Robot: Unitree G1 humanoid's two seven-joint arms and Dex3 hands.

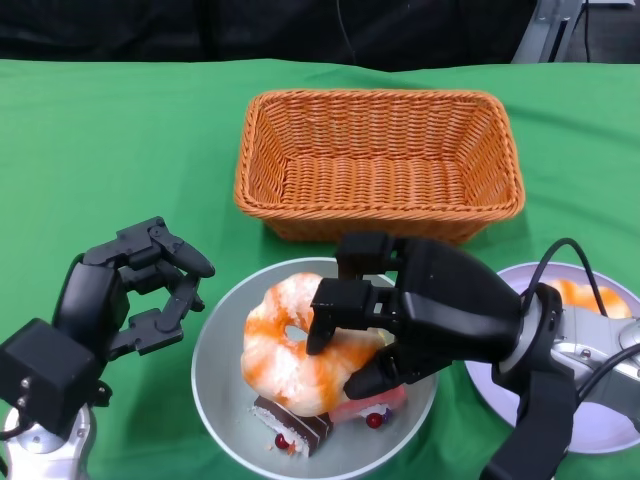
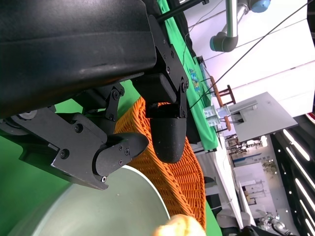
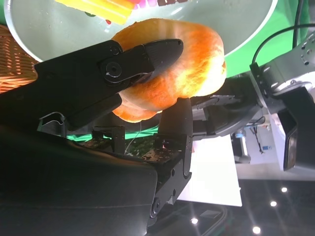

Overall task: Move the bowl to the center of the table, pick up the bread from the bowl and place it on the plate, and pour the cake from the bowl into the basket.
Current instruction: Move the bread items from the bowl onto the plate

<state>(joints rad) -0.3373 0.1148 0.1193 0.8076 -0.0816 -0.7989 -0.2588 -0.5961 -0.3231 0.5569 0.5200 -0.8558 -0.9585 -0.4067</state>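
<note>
Head view: right hand (image 1: 400,320) grips bread (image 1: 290,350) in bowl (image 1: 215,385).

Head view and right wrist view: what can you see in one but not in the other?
Only the head view shows the purple plate, the whole basket and the whole left hand, which holds nothing, beside the bowl. Only the right wrist view shows a fingertip pressed into the bread from close up. Both show the right hand gripping the orange bread over the grey bowl.
</note>
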